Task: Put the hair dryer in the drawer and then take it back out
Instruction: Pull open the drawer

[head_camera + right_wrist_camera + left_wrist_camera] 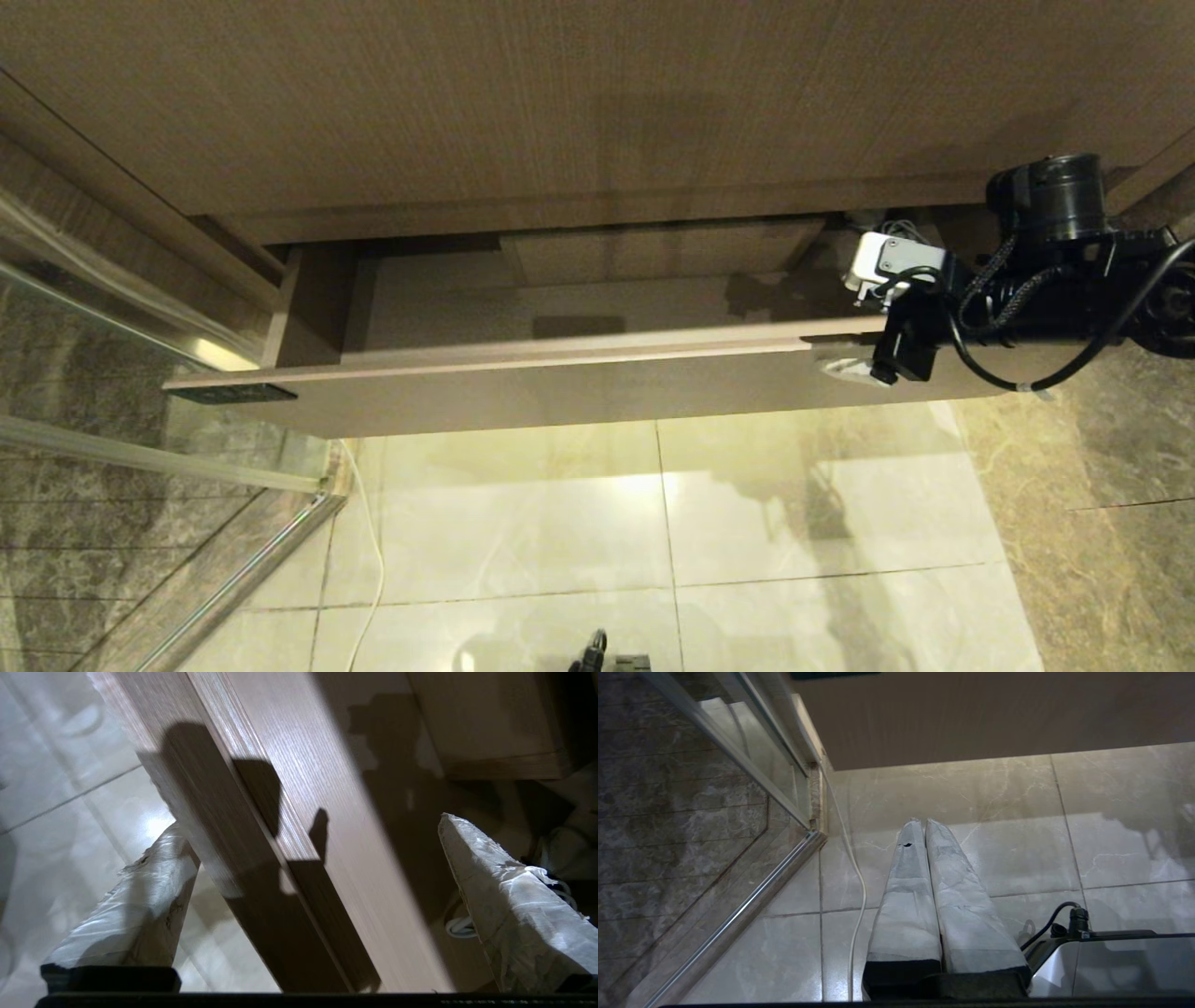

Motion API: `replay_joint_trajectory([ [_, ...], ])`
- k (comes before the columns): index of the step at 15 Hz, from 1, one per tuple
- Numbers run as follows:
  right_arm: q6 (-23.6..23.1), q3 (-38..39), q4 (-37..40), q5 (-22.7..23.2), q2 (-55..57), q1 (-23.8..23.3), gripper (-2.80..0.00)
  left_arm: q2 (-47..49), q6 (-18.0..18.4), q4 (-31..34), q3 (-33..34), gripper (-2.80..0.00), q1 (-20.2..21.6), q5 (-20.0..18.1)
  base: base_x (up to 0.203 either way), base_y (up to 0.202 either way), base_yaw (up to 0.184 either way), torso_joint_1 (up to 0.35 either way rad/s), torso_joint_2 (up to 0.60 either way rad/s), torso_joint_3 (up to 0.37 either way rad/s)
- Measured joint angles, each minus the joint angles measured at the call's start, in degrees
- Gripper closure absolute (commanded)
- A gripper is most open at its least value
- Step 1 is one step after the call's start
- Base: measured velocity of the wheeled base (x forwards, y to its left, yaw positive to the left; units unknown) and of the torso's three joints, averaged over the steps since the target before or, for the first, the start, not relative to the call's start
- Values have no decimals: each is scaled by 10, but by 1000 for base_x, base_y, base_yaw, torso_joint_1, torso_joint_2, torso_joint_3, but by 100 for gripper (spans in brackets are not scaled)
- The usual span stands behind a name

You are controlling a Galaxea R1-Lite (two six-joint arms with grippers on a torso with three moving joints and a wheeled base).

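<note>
- The right gripper stands spread wide at the right end of the drawer, one finger outside the front panel and the other inside; nothing is pinched.
- Judgement: the step is pulling the drawer further open; next, the hair dryer must be found.
- The hair dryer cannot be identified; only a white cord lies by the inner finger.
- The left gripper hangs over the floor, fingers pressed together.
</note>
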Motion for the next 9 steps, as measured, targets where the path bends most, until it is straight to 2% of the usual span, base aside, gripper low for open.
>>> replay_joint_trajectory([
  [5, 1, 85, 1, 2, -72, -17, -280, 0, -1, 0, 0, 0, 0, 0, 0, 0, 0, 0, 0, 0],
  [7, 5, 129, 26, 2, -110, -27, -280, 0, 0, 0, 0, 0, 0, 0, 0, 0, 0, 0, 0, 0],
  [9, 28, 178, 59, 4, -157, -37, -280, 0, 0, 0, 0, 0, 0, 0, 0, 0, 0, 0, 0, 0],
])
